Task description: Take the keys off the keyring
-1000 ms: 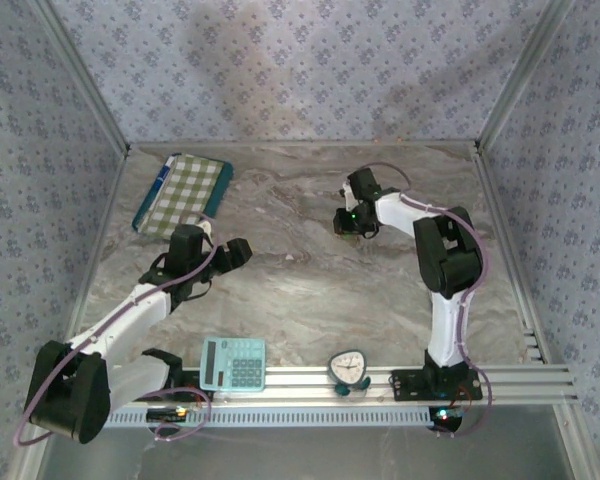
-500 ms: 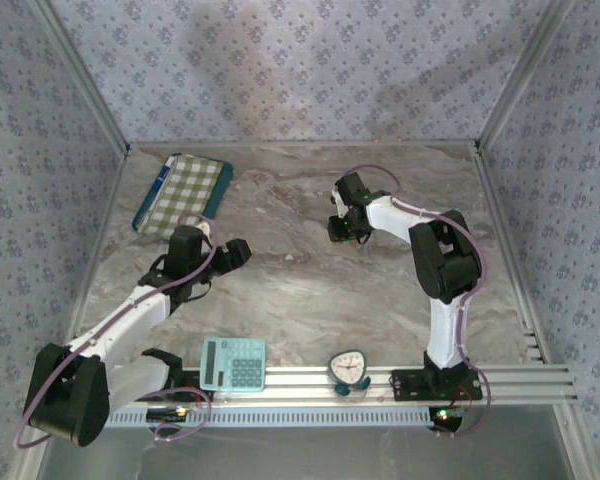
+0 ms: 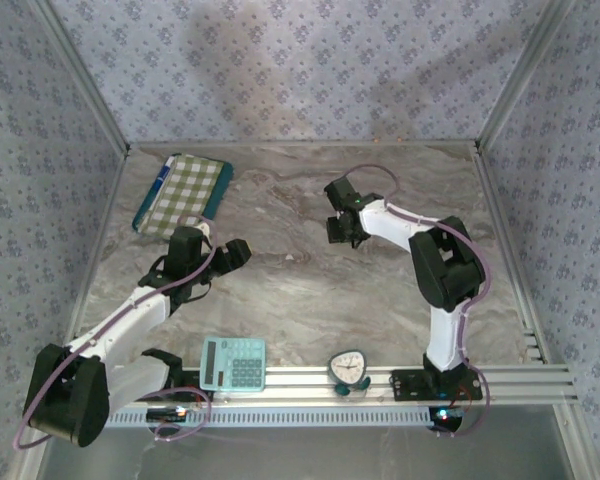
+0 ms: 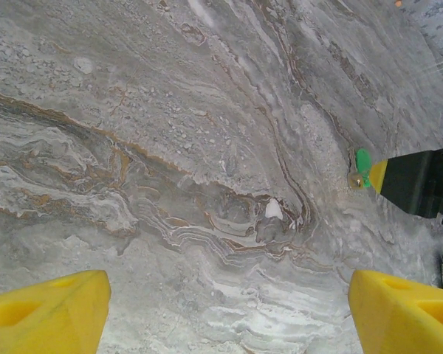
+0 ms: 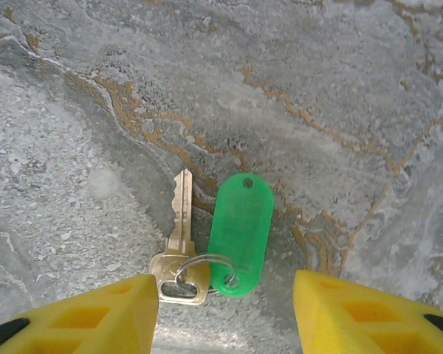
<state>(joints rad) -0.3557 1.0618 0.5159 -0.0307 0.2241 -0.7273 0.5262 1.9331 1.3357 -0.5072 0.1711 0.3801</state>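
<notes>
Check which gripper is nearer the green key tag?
Right. The right gripper is open right over the green key tag; the left gripper, also open, is well away across the table.

The key [image 5: 179, 243] is gleaming as dull brass metal, the keyring [image 5: 207, 257] is glinting as thin shiny steel wire, the green tag [image 5: 241, 221] is shining like smooth glossy plastic, the tabletop [image 5: 340, 88] is showing matt marbled stone, and the right tool's [image 5: 225, 321] fingertips [image 5: 96, 313] are looking like matt yellow plastic.

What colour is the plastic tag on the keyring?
The oval plastic tag is bright green, clearest in the right wrist view.
</notes>
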